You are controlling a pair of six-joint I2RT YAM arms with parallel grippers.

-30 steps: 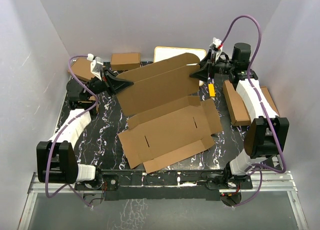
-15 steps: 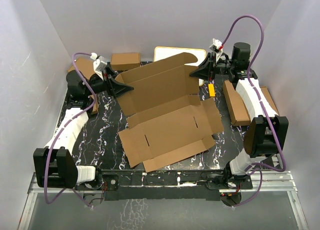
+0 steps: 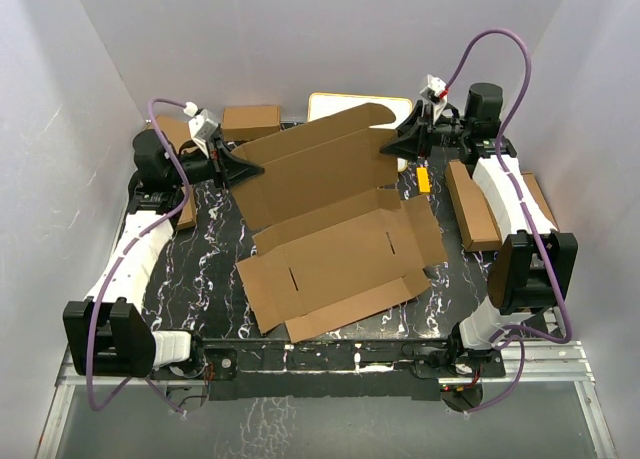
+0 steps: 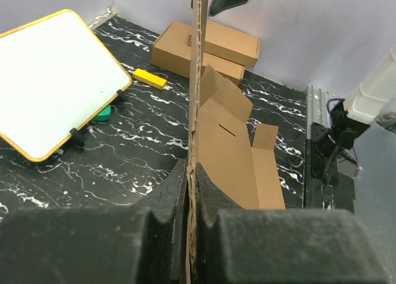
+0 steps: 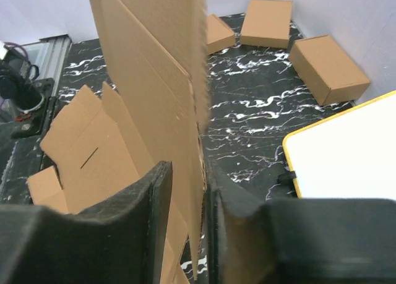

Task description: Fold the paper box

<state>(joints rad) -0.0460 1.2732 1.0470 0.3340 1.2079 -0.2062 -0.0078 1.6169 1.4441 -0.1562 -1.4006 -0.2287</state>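
Top view: paper box (image 3: 340, 259) lying mid-table (image 3: 200, 269), back panel standing up, left gripper pinching its left end, right gripper parted around its right end. Left wrist: fingers (image 4: 162, 203) clamping tight on panel edge. Right wrist: fingers (image 5: 154, 197) parted around same panel.

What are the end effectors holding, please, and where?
The paper box: left end effector pinches its raised panel's left edge, right end effector is parted around the right edge.

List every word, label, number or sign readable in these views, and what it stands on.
None can be read. The paper box is plain brown, the white board is blank, the small folded boxes show no print, and the yellow block bears no legible marking.
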